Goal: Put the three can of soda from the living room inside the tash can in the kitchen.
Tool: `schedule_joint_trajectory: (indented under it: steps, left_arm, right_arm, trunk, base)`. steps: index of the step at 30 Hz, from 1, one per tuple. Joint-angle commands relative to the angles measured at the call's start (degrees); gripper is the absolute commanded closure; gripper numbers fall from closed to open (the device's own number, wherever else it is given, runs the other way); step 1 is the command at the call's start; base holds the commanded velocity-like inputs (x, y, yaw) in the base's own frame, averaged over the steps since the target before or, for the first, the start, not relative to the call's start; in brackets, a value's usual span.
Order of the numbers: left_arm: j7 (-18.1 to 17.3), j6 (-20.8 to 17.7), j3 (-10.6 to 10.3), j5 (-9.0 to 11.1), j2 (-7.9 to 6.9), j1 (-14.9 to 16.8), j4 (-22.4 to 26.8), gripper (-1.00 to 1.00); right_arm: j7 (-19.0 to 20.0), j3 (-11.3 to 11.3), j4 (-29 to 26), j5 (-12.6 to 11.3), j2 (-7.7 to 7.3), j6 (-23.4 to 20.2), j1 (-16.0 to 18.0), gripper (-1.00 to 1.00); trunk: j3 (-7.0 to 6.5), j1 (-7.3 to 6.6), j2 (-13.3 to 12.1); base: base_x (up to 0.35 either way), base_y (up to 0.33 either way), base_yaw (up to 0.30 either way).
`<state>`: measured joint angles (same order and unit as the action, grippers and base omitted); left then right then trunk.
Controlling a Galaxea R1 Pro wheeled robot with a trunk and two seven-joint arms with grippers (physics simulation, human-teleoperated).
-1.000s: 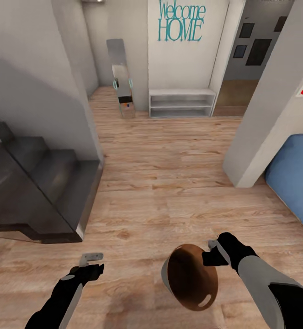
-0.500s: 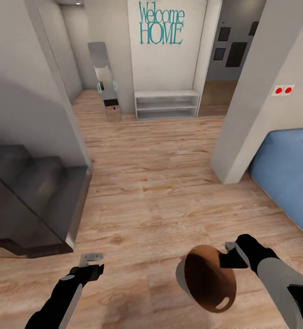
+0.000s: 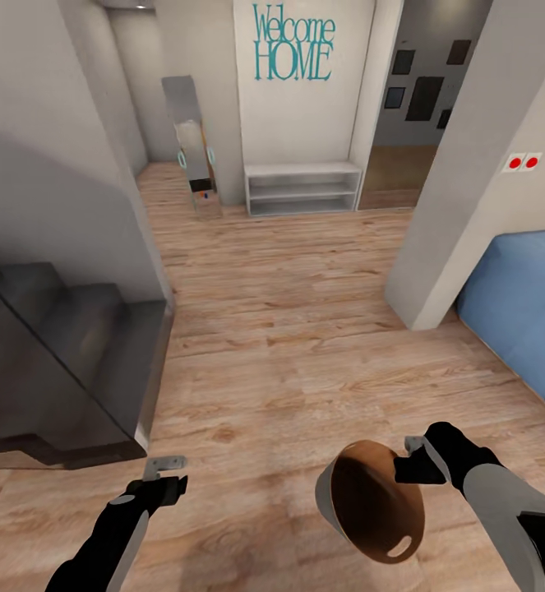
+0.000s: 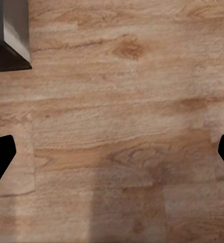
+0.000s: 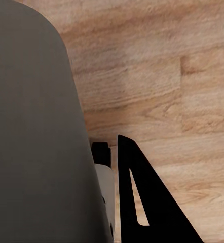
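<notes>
The right gripper (image 3: 410,460) grips the tash can (image 3: 371,510) by its rim; the left gripper (image 3: 163,469) hangs released. Best carried level, steering clear of the stairs (image 3: 66,362).

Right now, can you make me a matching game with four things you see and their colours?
Things:
1. trash can
2. sofa
3. Welcome HOME sign
4. stairs

Colours:
A. teal
B. blue
C. dark grey
D. grey outside, brown inside

Pairs: 1-D, 2-B, 3-A, 4-C
</notes>
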<state>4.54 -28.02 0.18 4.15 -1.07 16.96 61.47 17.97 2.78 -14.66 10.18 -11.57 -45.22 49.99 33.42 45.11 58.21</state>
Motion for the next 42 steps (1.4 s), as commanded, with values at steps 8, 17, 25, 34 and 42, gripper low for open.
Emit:
schedule_joint_trajectory:
  steps: [8, 17, 25, 34, 42]
  left_arm:
    - [0.1, 0.1, -0.1, -0.1, 0.01, 0.0, 0.0, -1.00]
    - [0.2, 0.1, -0.3, -0.2, 0.01, 0.0, -0.5, -1.00]
    - [0.5, 0.2, -2.3, -0.3, 0.01, 0.1, -2.4, -1.00]
    - [0.5, 0.2, -4.9, -0.3, 0.06, 0.1, -3.4, -1.00]
    - [0.1, 0.2, -5.3, -0.2, 0.01, 0.1, -4.4, -1.00]
  right_arm:
    - [-0.5, 0.5, 0.2, -1.0, -0.15, 0.0, -1.2, 1.00]
    - [-0.8, 0.7, 0.3, -1.2, -2.75, -0.2, -2.2, 1.00]
    - [-1.2, 1.9, 0.3, -1.3, -4.03, -4.5, -2.4, 1.00]
    - [-1.1, 2.4, 0.4, -1.4, -4.13, -4.7, -3.6, 1.00]
    - [-1.1, 5.2, 0.3, -1.3, -4.22, -4.5, -4.4, 1.00]
  trunk:
    - [0.00, 0.00, 0.0]
    - [0.00, 0.00, 0.0]
    - [0.00, 0.00, 0.0]
    - [-0.33, 0.00, 0.0]
    - [-0.82, 0.00, 0.0]
  base:
    - [0.002, -0.150, 0.000]
    - [0.000, -0.315, 0.000]
    - [0.000, -0.327, 0.000]
    - [0.000, -0.322, -0.115]
    - [0.000, -0.140, -0.200]
